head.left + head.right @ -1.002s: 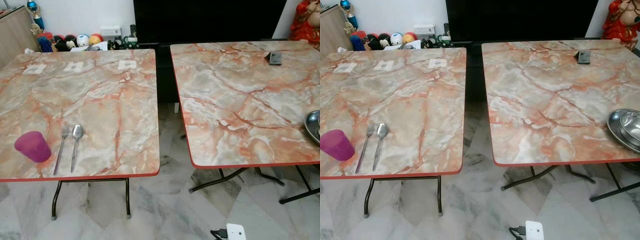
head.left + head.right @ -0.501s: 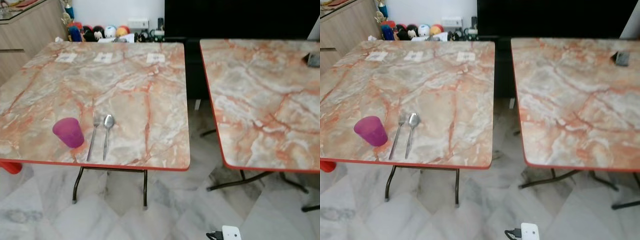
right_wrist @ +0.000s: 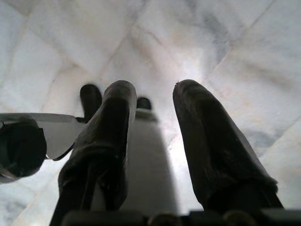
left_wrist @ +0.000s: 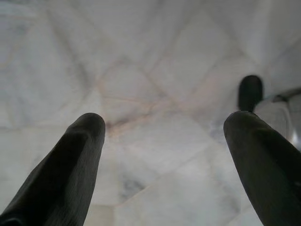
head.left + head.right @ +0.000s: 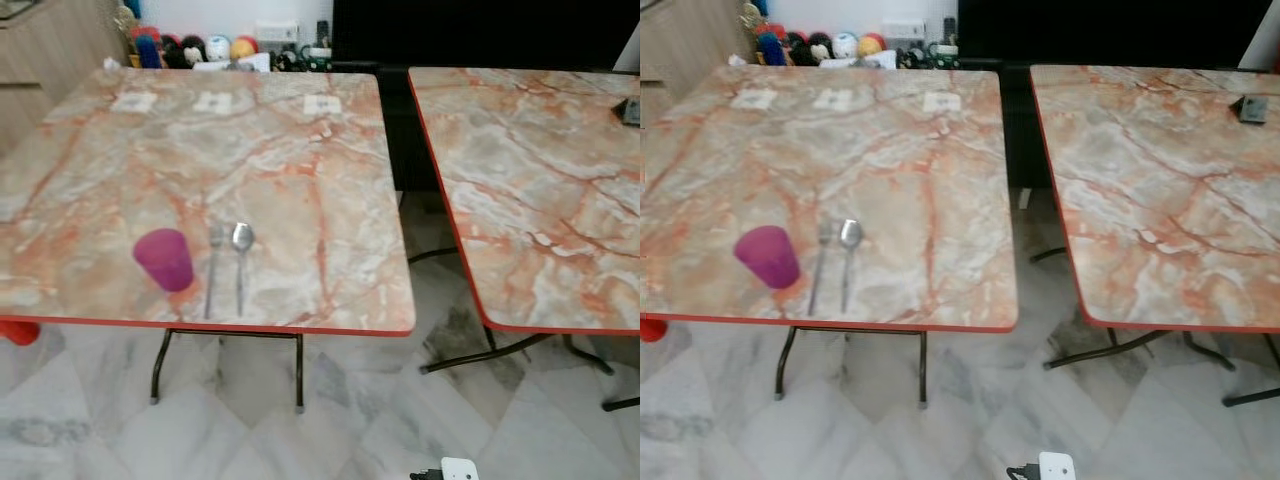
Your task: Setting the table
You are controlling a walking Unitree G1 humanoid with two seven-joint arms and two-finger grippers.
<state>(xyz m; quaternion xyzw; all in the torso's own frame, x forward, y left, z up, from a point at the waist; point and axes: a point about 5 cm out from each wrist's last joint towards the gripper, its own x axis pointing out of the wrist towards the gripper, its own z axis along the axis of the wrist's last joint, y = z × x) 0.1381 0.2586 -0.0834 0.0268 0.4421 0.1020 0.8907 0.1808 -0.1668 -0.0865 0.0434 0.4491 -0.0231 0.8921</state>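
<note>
The cup (image 5: 165, 259), fork (image 5: 213, 268) and spoon (image 5: 240, 262) lie at lower left on the left table (image 5: 300, 180). Both arms hang over the floor: the left gripper (image 4: 164, 136) gapes wide, the right gripper (image 3: 153, 122) stands slightly apart, empty. Best approach squarely and stop before the table edge.

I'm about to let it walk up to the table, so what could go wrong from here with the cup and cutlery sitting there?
The purple cup, fork and spoon lie close to the left table's near red edge; a bump against it might tip the cup or push cutlery off. A white plug adapter is carried on the robot itself, not a trip hazard.
</note>
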